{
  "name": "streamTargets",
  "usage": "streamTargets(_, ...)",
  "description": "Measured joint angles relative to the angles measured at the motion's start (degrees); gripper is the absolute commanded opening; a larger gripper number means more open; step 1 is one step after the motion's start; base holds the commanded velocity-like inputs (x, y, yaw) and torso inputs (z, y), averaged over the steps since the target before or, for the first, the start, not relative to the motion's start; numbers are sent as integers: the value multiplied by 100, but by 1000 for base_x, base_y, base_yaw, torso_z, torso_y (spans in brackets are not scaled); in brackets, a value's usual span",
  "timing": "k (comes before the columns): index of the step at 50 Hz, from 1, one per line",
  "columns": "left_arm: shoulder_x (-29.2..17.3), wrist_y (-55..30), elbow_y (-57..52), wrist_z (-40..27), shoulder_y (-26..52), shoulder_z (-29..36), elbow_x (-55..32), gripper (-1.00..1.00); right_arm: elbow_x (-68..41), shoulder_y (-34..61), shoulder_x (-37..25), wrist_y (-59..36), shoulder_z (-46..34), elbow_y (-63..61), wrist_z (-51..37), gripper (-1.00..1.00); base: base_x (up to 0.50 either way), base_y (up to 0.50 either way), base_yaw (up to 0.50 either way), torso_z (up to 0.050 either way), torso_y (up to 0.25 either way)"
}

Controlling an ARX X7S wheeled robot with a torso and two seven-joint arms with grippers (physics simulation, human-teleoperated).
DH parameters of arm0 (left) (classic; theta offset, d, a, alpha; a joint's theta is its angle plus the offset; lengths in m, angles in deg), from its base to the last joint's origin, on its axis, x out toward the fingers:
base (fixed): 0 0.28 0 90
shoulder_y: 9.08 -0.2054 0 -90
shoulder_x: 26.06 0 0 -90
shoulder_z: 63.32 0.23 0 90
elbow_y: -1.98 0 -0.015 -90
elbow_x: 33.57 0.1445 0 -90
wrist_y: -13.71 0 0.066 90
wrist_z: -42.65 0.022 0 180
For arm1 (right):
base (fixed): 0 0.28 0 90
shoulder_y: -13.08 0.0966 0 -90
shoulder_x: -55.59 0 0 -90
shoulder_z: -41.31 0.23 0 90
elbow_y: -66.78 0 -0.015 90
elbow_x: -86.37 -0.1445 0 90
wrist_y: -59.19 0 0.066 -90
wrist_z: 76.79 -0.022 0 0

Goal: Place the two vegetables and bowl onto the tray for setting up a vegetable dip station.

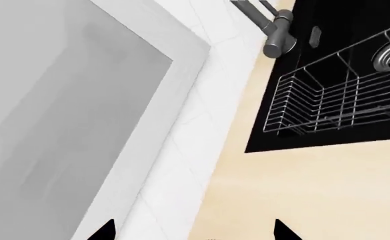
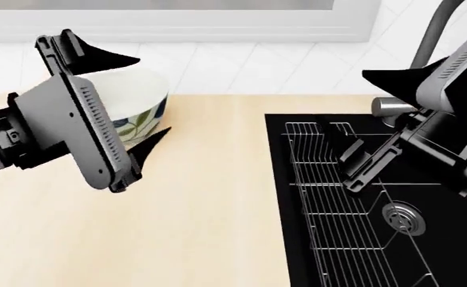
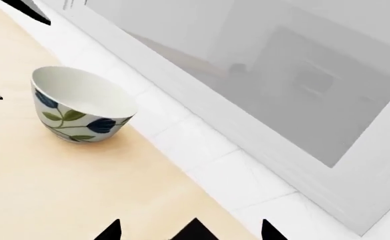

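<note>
The bowl (image 2: 137, 101) stands upright on the surface (image 2: 209, 209) just behind the wide-open, empty left gripper (image 2: 142, 98), and being rigid, glossy, breakable ceramic, it likely wants one finger pinching over its thin rim.

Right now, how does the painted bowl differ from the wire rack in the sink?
The bowl is solid cream ceramic painted with green leaves and blue flowers; the wire rack is bare open metal grid. The bowl is round and stands on the pale wood counter; the rack is rectangular and sits in the black sink. Both look empty.
</note>
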Motion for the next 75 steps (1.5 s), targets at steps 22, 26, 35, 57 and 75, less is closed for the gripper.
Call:
streamTargets(22, 860, 2546, 4709, 4362, 4239, 3433, 937, 100, -2076, 1533, 479, -1410, 192, 347, -998, 100, 0, 0, 0, 0, 0)
streamTargets(26, 1186, 3063, 5802, 4596, 4728, 4225, 710, 100, -2984, 2187, 427, -1790, 16, 604, -1716, 100, 0, 0, 0, 0, 0)
streamTargets(35, 2118, 3982, 8375, 4794, 5139, 5381, 283, 100, -4487, 3478, 295, -2198, -640, 1101, -2935, 100, 0, 0, 0, 0, 0)
streamTargets(57, 2988, 4155, 10219, 4851, 4808, 5696, 339, 100, -5418, 4389, -34, -2137, -1370, 1341, -3641, 100, 0, 0, 0, 0, 0)
streamTargets(75, 3029, 4255, 10417, 4399, 4311, 5604, 901, 100, -6613, 4638, -615, -1704, -1786, 1127, -4606, 100, 0, 0, 0, 0, 0)
